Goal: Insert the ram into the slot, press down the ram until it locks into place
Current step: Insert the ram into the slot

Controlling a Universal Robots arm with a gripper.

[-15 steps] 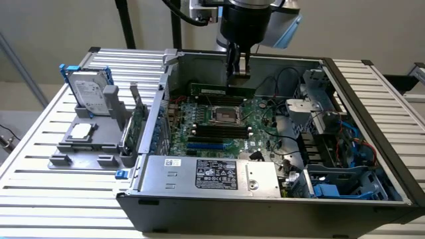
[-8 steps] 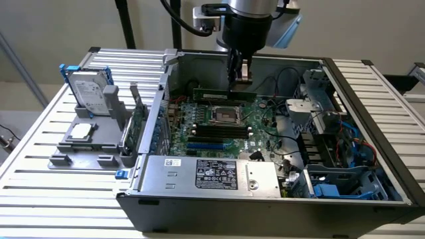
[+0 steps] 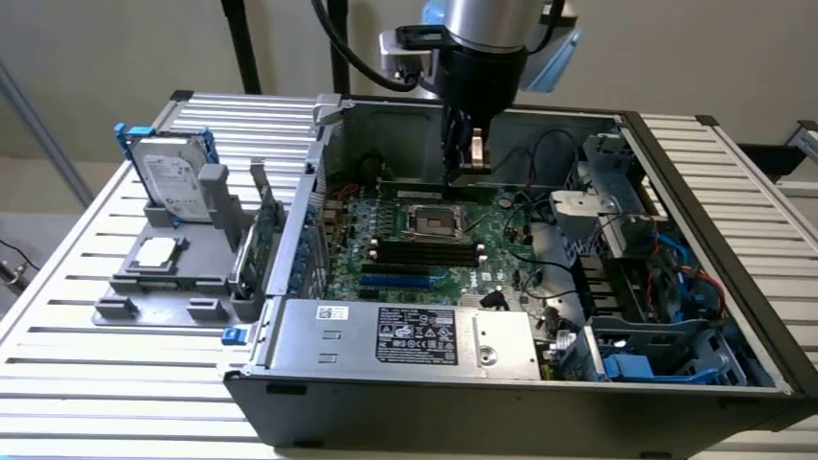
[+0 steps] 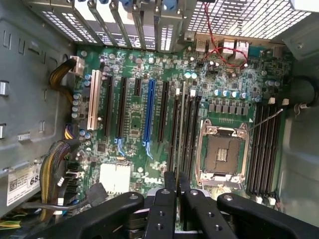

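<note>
my claw [image 3: 468,165] hung inside the open computer case [image 3: 511,412], over the motherboard [image 4: 134,124] and clear of it. its fingers [image 4: 162,209] stood narrow, pinched on the ram [image 4: 177,185], a thin stick seen edge-on in the wrist view. the ram ran parallel with the black slot [image 4: 183,129] beside the silver processor socket [image 4: 222,154], not seated in it. the case sat on the slatted counter [image 3: 102,364].

Exterior view high, oblique; wrist view close overhead; shared motherboard [image 4: 130,107]
</note>
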